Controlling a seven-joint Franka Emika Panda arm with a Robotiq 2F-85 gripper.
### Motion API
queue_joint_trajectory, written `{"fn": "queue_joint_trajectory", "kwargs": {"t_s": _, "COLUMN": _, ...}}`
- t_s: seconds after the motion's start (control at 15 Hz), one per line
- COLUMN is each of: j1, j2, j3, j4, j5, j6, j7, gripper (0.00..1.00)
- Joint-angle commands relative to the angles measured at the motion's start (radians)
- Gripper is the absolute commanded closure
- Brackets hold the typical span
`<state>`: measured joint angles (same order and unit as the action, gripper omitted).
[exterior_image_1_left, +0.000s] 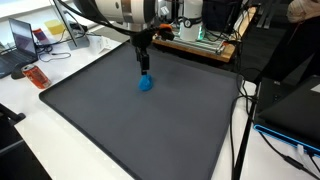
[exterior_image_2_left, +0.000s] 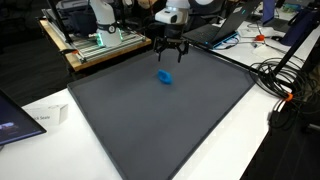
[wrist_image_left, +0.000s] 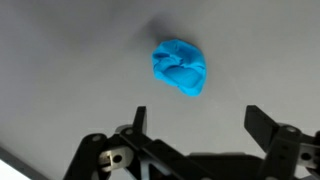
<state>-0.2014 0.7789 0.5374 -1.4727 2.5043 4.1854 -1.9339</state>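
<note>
A small crumpled blue lump (exterior_image_1_left: 145, 84) lies on the dark grey mat (exterior_image_1_left: 120, 125); it also shows in an exterior view (exterior_image_2_left: 165, 76) and in the wrist view (wrist_image_left: 179, 67). My gripper (exterior_image_2_left: 169, 55) hangs well above the mat, close behind the blue lump, in both exterior views (exterior_image_1_left: 144, 66). In the wrist view its two fingers are spread wide apart (wrist_image_left: 196, 118) with nothing between them, and the blue lump lies a little beyond the fingertips on the bare mat.
The mat (exterior_image_2_left: 170, 120) covers a white table. A wooden board with electronics (exterior_image_2_left: 95, 40) stands behind it. Cables (exterior_image_2_left: 280, 80) run along one side, a laptop (exterior_image_1_left: 22, 40) and an orange object (exterior_image_1_left: 36, 76) sit off the mat's edge.
</note>
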Motion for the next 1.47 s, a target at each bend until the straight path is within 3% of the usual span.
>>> {"fn": "queue_joint_trajectory", "kwargs": {"t_s": 0.0, "j1": -0.045, "j2": -0.024, "j3": -0.005, "j4": 0.014, "j5": 0.029, "j6": -0.03, "j7": -0.18, "gripper": 0.0}}
{"fn": "queue_joint_trajectory", "kwargs": {"t_s": 0.47, "j1": -0.139, "j2": 0.006, "j3": 0.067, "j4": 0.07, "j5": 0.021, "j6": -0.02, "j7": -0.498, "gripper": 0.0}}
{"fn": "queue_joint_trajectory", "kwargs": {"t_s": 0.87, "j1": -0.23, "j2": 0.057, "j3": 0.185, "j4": 0.1, "j5": 0.021, "j6": 0.023, "j7": -0.785, "gripper": 0.0}}
{"fn": "queue_joint_trajectory", "kwargs": {"t_s": 1.07, "j1": -0.223, "j2": 0.08, "j3": 0.173, "j4": 0.127, "j5": 0.021, "j6": 0.04, "j7": -0.886, "gripper": 0.0}}
{"fn": "queue_joint_trajectory", "kwargs": {"t_s": 1.13, "j1": -0.298, "j2": 0.126, "j3": 0.325, "j4": 0.088, "j5": -0.112, "j6": 0.065, "j7": -0.8, "gripper": 0.0}}
{"fn": "queue_joint_trajectory", "kwargs": {"t_s": 1.2, "j1": -0.311, "j2": 0.147, "j3": 0.353, "j4": 0.087, "j5": -0.146, "j6": 0.074, "j7": -0.795, "gripper": 0.0}}
{"fn": "queue_joint_trajectory", "kwargs": {"t_s": 1.27, "j1": -0.283, "j2": 0.149, "j3": 0.287, "j4": 0.135, "j5": -0.069, "j6": 0.068, "j7": -0.906, "gripper": 0.0}}
{"fn": "queue_joint_trajectory", "kwargs": {"t_s": 1.33, "j1": -0.373, "j2": 0.21, "j3": 0.472, "j4": 0.06, "j5": -0.234, "j6": 0.088, "j7": -0.785, "gripper": 0.0}}
{"fn": "queue_joint_trajectory", "kwargs": {"t_s": 1.4, "j1": -0.373, "j2": 0.214, "j3": 0.459, "j4": 0.05, "j5": -0.233, "j6": 0.07, "j7": -0.807, "gripper": 0.0}}
